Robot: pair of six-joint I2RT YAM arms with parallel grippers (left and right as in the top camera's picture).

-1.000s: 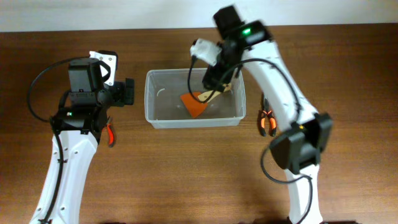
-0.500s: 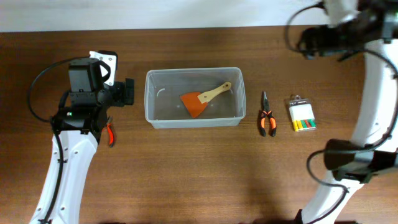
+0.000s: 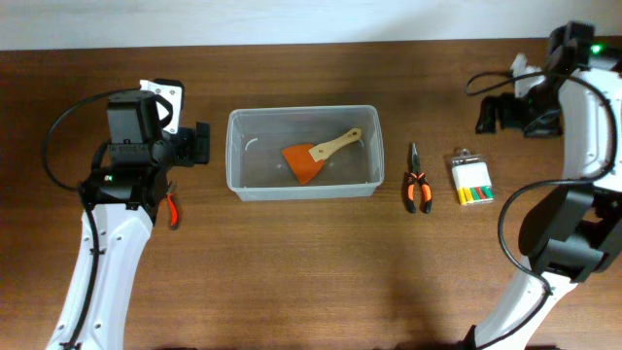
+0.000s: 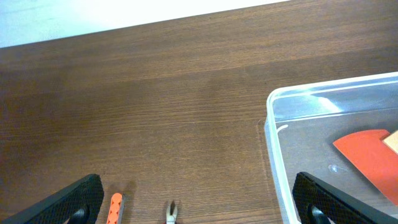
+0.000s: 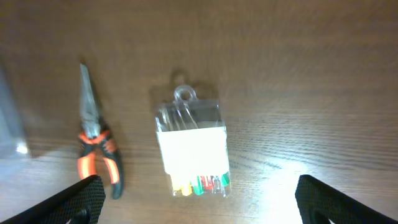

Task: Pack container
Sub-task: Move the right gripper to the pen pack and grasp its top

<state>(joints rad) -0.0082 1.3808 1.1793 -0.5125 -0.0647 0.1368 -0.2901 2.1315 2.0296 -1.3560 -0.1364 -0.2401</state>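
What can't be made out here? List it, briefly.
- Red-handled tool: overhead, the left arm covers most of it; left wrist, the bottom edge cuts it off.
- Packet: right wrist view is blurred, so its label and contents are unreadable; overhead, too small.
- Orange scraper in the container: left wrist, cut off by the right edge.

Right claw (image 3: 489, 115) withdrawn from container (image 3: 233, 156) to far right, spatula (image 3: 303, 162) left inside
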